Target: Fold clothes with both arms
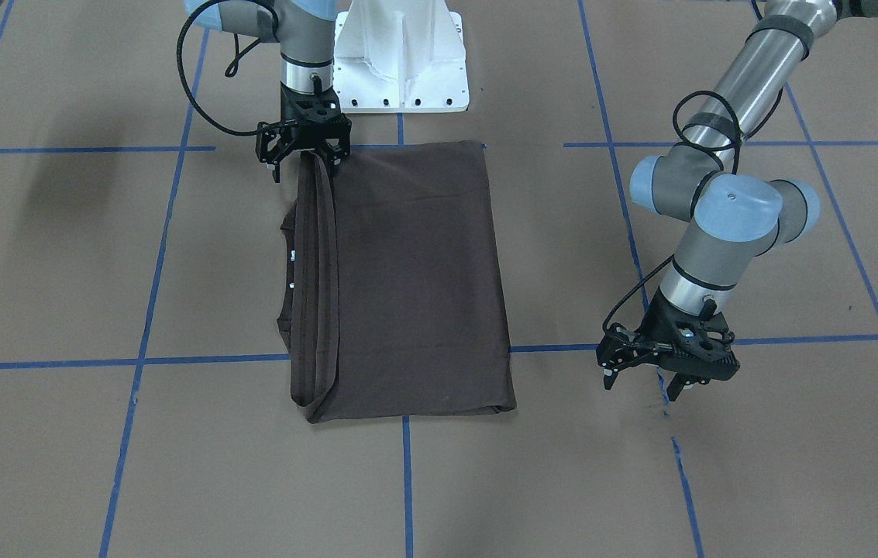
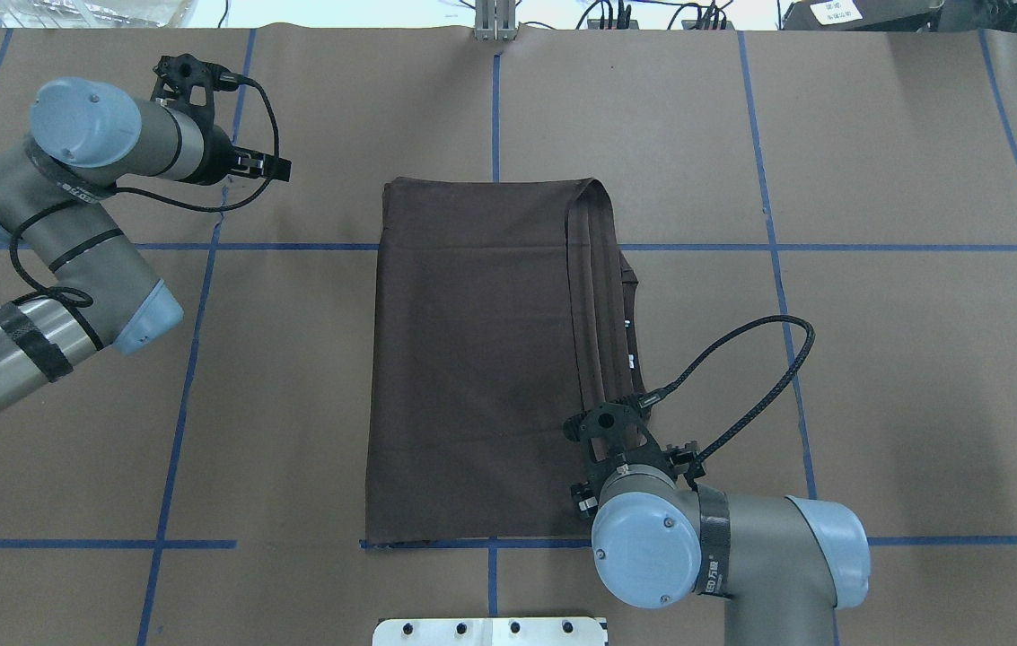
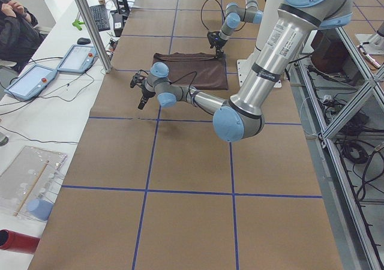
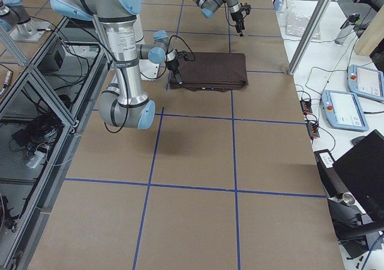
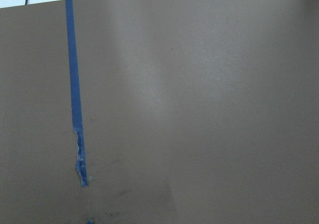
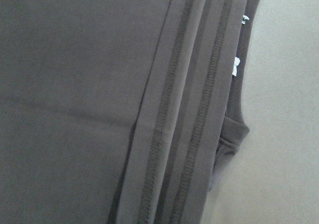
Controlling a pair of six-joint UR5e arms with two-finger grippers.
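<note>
A brown paper-covered counter (image 1: 59, 256) carries a grid of blue tape (image 1: 43, 364). A folded dark shirt (image 1: 415, 271) lies flat on it, one corner directly under the right jaws and well apart from the left jaws, which hang over a frayed tape line. A white base (image 1: 400, 70) stands just beside the right jaws.

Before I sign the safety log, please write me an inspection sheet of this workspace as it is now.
Surface: brown table with blue tape grid.
Job's things: dark T-shirt folded lengthwise, hems stacked on robot's right.
Clutter: nothing seen on the table.
End effectors: left end effector open over bare table; right end effector open at the hem corner nearest the pedestal.
Cables: a black cable loop at each wrist.
Surroundings: white pedestal; side bench with pendants; a person nearby.
</note>
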